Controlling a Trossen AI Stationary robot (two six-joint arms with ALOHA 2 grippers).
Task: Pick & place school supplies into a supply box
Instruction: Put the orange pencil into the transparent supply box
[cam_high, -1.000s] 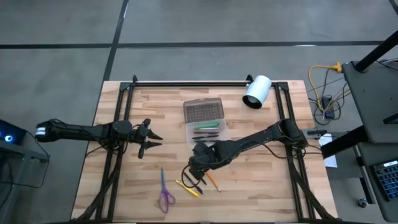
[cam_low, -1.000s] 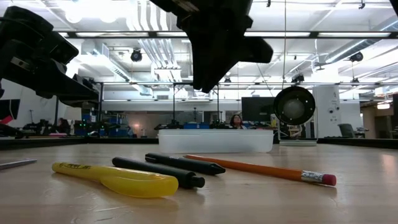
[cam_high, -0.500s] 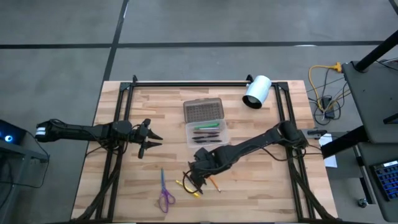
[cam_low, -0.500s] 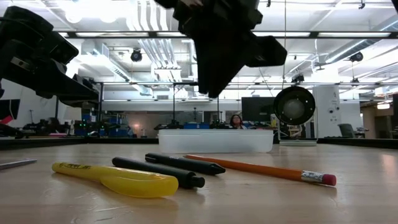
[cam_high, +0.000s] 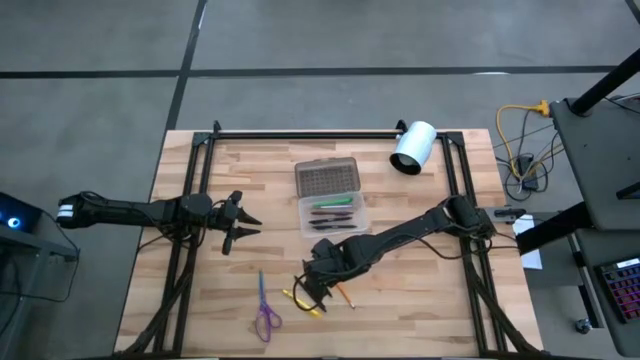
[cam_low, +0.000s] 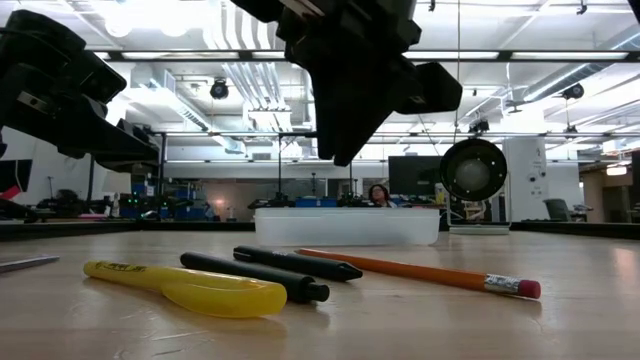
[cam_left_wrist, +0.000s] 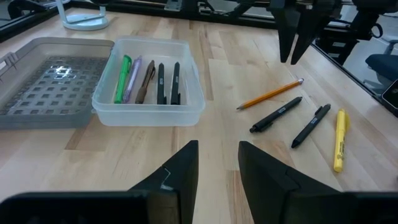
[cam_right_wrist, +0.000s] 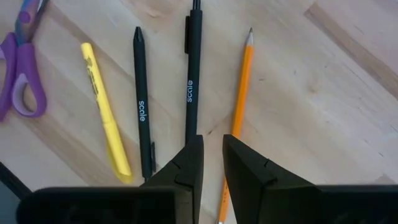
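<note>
The supply box's clear tray (cam_high: 332, 212) rests flat mid-table with several pens inside (cam_left_wrist: 148, 79); its grey lid (cam_high: 327, 178) lies open on the far side. Near it lie a yellow highlighter (cam_right_wrist: 106, 118), two black pens (cam_right_wrist: 142, 106) (cam_right_wrist: 193, 81) and an orange pencil (cam_right_wrist: 239, 93). Purple-handled scissors (cam_high: 265, 310) lie further left. My right gripper (cam_right_wrist: 211, 149) hangs over these supplies, pointing down, narrowly open and clear of them (cam_low: 340, 155). My left gripper (cam_high: 245, 222) waits open on the table's left side.
A white cylinder (cam_high: 413, 147) lies at the far right corner, by the black frame rail (cam_high: 300, 134). Bare wood stretches between my left gripper and the box, and to the right of the pencil (cam_low: 420, 272). A person sits far off in the room behind (cam_low: 380, 193).
My right gripper has moved from beside the box toward the table's near edge and a little down, coming to hang over the loose pens and pencil. The pens, the scissors, the box and my left arm have stayed where they were.
</note>
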